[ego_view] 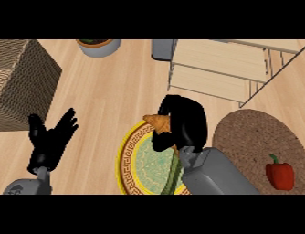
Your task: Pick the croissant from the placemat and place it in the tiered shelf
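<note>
Croissant (156, 122) in the grip of my right hand (186, 119): my black fingers were curled round the pastry, and only its golden-brown end showed at the hand's left side. The hand hung over the upper edge of a yellow-rimmed plate (123, 155), short of the tiered shelf (216, 59) at the counter's (108, 91) far right. From this steep angle I could not tell whether the croissant was clear of the plate or touching it. A long green stalk (172, 176) lay across the plate beside my forearm. A red bell pepper (280, 174) sat on the round brown placemat (249, 132) to the right. My left hand (50, 135) rested open, fingers up, near a wicker basket (7, 77).
</note>
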You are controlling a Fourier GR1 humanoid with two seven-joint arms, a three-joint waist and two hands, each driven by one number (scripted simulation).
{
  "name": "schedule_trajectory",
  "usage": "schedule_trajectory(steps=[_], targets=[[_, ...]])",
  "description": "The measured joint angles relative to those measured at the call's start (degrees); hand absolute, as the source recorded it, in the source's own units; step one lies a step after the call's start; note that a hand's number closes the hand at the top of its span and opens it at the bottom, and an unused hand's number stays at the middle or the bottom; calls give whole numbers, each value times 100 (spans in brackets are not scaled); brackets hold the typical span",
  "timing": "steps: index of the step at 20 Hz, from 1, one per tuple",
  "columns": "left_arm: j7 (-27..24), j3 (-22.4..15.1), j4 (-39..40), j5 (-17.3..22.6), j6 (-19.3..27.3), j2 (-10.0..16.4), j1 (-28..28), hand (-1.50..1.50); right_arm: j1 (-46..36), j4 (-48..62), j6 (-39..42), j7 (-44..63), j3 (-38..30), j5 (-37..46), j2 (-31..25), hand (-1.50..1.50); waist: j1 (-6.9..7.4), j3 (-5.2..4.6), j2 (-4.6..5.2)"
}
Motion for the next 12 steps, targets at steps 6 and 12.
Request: schedule_trajectory(steps=[6, 12], targets=[[-37, 156, 89, 25, -35, 95, 60, 0, -1154, -941, 174, 948, 449, 308, -28, 150, -161, -6, -34], [-44, 230, 64, 40, -34, 92, 57, 0, -2098, -1507, 692, 1317, -139, 414, -75, 150, -247, -5, -47]])
